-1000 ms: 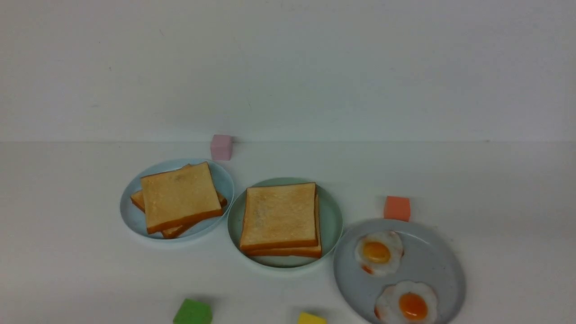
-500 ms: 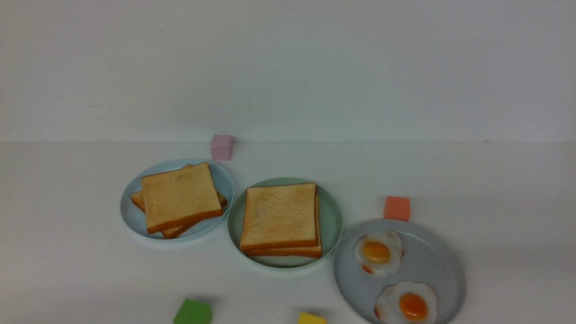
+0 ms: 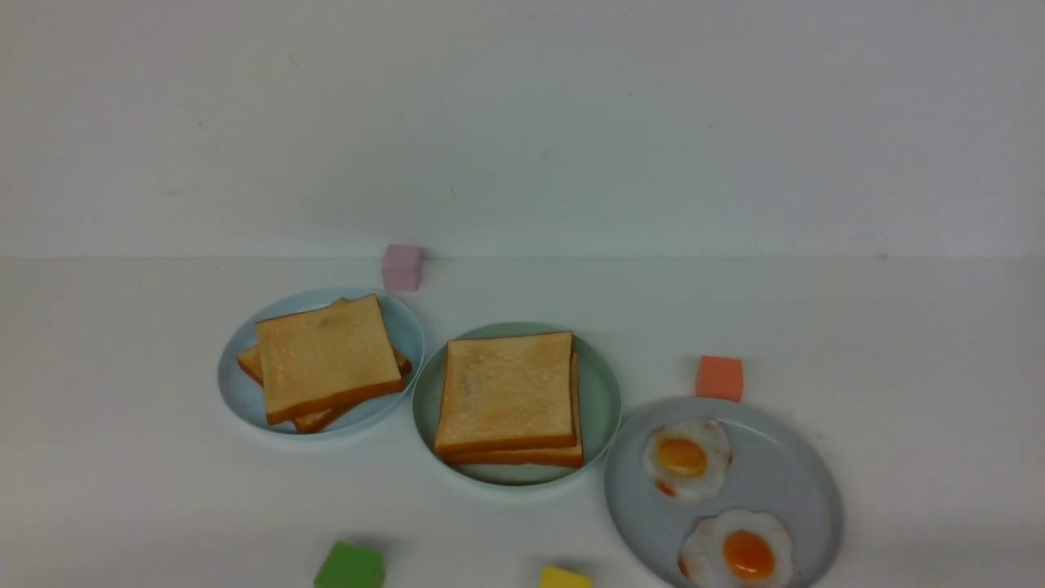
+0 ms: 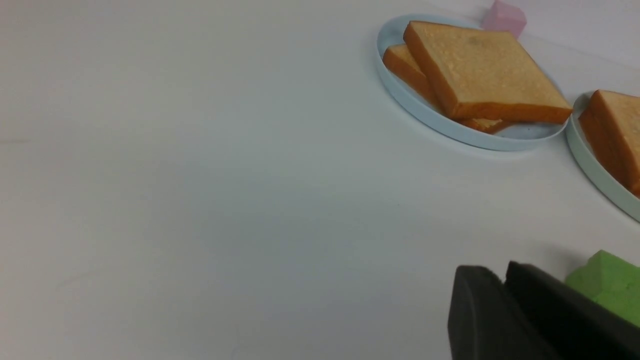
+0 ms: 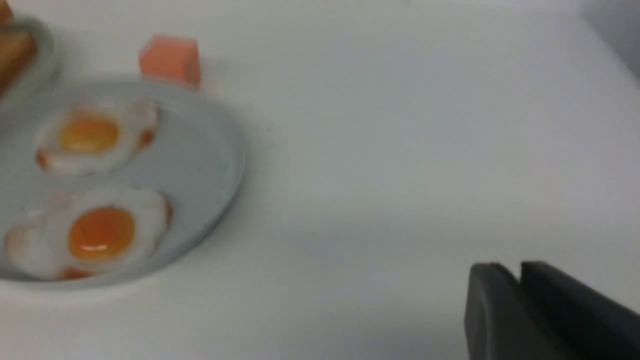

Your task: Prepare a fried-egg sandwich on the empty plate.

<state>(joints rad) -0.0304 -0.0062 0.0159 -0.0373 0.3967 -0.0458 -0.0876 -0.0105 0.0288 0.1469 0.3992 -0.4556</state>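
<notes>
Front view: the mint-green plate sits at the centre of the frame on the white worktop, and the sandwich lies on it as two square toast slices stacked almost flush, the lower one peeking out along the right and bottom edges. No egg shows between the slices from here. Just left of it, nearly touching rims, the pale blue plate carries two more toast slices, the upper one twisted over the lower. At the lower right of the frame the grey plate holds two fried eggs, one above the other, the lower egg close to the frame's bottom edge. An orange cube stands just beyond the grey plate's far rim, a pink cube near the back edge of the worktop above the blue plate, and a green cube and a yellow cube sit at the bottom edge. Neither arm appears in this view.

In the left wrist view the left gripper shows at the lower right as two dark pads lying side by side with hardly a slit between them, holding nothing, the green cube just behind. In the right wrist view the right gripper looks the same: jaws nearly together, empty, over bare worktop well apart from the grey plate.
</notes>
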